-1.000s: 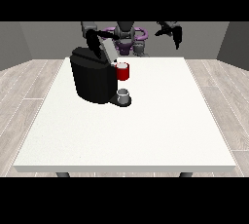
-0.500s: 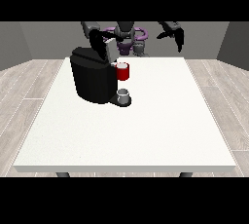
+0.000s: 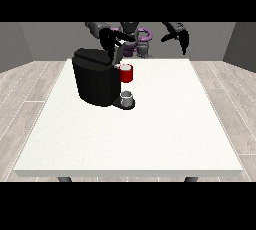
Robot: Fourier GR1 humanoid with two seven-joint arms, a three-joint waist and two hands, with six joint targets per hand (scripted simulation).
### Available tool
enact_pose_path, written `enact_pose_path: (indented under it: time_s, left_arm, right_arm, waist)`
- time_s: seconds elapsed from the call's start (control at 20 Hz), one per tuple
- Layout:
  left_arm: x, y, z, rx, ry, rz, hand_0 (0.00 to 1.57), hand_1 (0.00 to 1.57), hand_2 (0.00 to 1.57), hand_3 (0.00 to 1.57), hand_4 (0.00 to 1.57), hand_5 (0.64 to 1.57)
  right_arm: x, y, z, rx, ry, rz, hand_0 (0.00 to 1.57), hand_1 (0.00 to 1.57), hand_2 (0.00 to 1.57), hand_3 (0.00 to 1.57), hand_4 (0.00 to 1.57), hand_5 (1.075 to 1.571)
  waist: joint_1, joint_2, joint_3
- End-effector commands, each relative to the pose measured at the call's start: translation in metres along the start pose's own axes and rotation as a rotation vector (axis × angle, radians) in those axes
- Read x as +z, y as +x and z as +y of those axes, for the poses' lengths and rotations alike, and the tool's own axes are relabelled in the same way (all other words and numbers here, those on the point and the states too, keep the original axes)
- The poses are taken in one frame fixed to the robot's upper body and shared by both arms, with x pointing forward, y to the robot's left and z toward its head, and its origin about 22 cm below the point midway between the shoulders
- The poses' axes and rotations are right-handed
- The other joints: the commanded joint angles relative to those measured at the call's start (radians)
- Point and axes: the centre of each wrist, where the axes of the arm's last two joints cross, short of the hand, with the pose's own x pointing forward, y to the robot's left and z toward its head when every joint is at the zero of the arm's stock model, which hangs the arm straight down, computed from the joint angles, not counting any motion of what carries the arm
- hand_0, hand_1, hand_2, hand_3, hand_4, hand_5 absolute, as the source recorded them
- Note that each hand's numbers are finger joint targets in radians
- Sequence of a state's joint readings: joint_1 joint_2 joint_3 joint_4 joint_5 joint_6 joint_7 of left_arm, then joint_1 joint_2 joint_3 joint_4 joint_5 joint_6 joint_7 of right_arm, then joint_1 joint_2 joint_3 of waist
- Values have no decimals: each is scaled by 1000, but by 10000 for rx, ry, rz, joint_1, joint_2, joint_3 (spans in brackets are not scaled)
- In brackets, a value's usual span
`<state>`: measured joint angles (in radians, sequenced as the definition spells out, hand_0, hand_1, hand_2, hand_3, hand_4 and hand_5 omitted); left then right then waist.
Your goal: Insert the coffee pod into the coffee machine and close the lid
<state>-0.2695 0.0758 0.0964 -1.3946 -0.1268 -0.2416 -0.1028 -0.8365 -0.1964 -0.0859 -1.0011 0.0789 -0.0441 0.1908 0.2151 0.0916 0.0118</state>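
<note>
My hand at the view's left (image 3: 111,39) has come down onto the coffee machine (image 3: 97,76) lid (image 3: 116,54); its fingers I cannot tell.

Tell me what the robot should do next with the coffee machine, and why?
Probably bring the hand at the view's left down to push the lid shut. The lid still stands tilted up on the black coffee machine, and that hand is right at it. The hand at the view's right hangs far away.
</note>
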Motion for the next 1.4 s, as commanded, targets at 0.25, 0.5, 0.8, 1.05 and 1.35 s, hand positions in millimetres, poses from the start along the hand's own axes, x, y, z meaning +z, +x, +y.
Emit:
enact_pose_path:
  time_s: [0.25,0.5,0.8,1.05,1.35]
  left_arm:
    - [-21,20,-5,-312,-572,-859,0,0,0,0,326,1571]
    - [-25,26,-9,-147,-1001,-1053,0,0,0,0,379,1571]
    - [-31,40,-31,-345,-1292,-1704,0,0,0,0,397,1571]
    - [-51,71,-17,-43,-1393,-1964,0,0,0,0,444,1571]
    - [-49,62,-16,-131,-1222,-2443,0,0,0,0,418,1571]
  right_arm:
    - [-7,90,16,939,213,-2290,0,0,0,0,259,1571]
    - [0,98,12,753,-63,-2158,0,0,0,0,127,1571]
    - [-3,125,0,1679,-390,-3122,0,0,0,0,0,1571]
    - [-12,138,26,1896,-53,-3586,0,0,0,0,0,1571]
    - [-18,180,36,1887,-278,-3945,0,0,0,0,0,1571]
  waist:
    - [1319,744,-127]
    - [1818,866,-119]
    - [2433,1467,-118]
    - [2329,1787,-119]
    - [2607,2388,-127]
